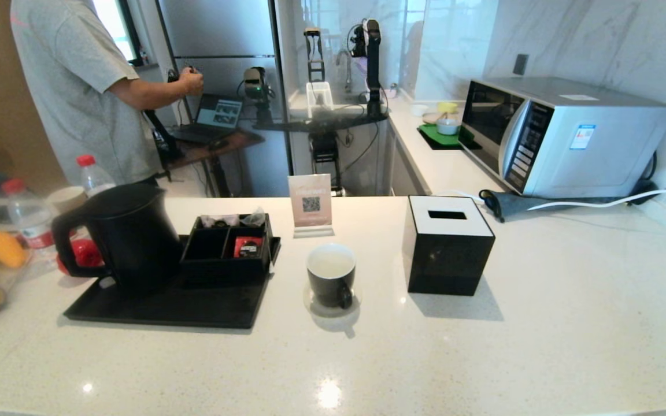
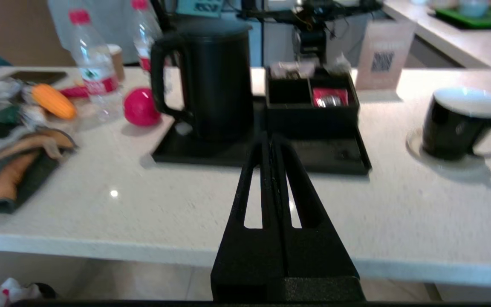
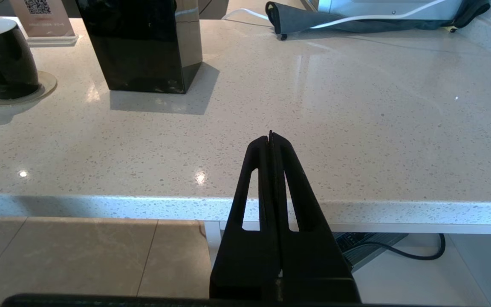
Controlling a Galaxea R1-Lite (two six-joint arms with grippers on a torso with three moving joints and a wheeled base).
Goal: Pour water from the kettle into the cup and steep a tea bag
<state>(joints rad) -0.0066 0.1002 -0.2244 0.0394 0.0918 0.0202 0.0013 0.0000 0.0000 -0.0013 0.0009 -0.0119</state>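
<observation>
Head view: kettle (image 1: 128, 234) upright on black tray (image 1: 194, 309), cup (image 1: 331, 276) at its 3 o'clock on counter (image 1: 541, 346).

Left wrist: left gripper (image 2: 272, 138) fingers together, off counter. Kettle likely heavy, rigid; take loop handle (image 2: 160, 81).

Right wrist: right gripper (image 3: 270, 135) fingers together, idle.

The kettle (image 1: 128, 231) is matte black, like the tray (image 1: 165, 303) beneath it. The cup (image 1: 331, 276) is black outside, white inside. The table (image 1: 483, 358) is pale speckled stone. Beside the kettle, the bottles (image 1: 29, 216) are clear with red caps.
</observation>
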